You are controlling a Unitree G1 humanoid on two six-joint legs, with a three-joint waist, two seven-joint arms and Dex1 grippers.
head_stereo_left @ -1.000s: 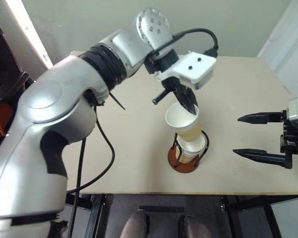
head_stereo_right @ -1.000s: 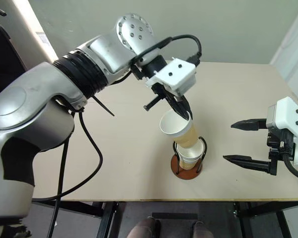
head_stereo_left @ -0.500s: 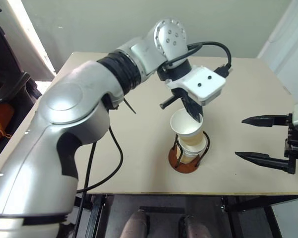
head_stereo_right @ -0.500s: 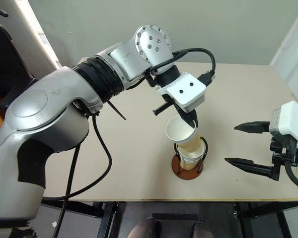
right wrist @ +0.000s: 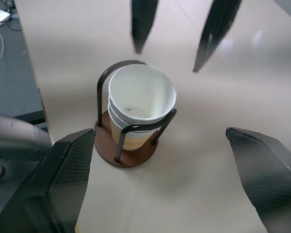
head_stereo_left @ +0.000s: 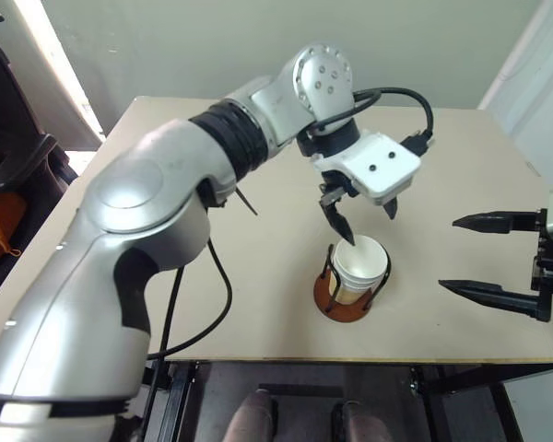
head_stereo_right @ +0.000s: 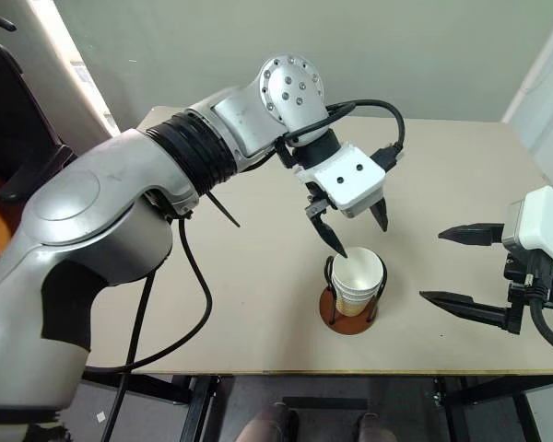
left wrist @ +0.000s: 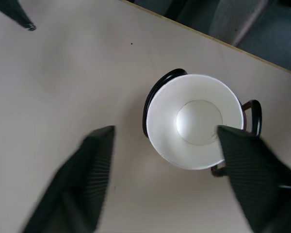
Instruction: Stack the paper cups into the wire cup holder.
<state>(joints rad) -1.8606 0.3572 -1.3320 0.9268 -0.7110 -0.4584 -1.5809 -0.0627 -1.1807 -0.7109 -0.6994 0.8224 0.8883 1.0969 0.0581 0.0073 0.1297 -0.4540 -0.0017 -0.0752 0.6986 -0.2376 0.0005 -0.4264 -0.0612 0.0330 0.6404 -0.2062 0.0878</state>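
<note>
I count one wire cup holder (right wrist: 128,145) on the counter (head_stereo_left: 212,276), with one round reddish-brown base and two upright black wire loops. Inside it sits one nested stack of paper cups (right wrist: 140,104); from my right wrist I can make out three white rims, one inside the next, so three cups in all. I have two grippers over the counter: my left gripper (head_stereo_left: 364,221) and my right gripper (head_stereo_left: 493,258), each with two black fingers.

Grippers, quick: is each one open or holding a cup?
Left gripper: open, holding nothing, above the paper cups.
Right gripper: open, empty.
</note>
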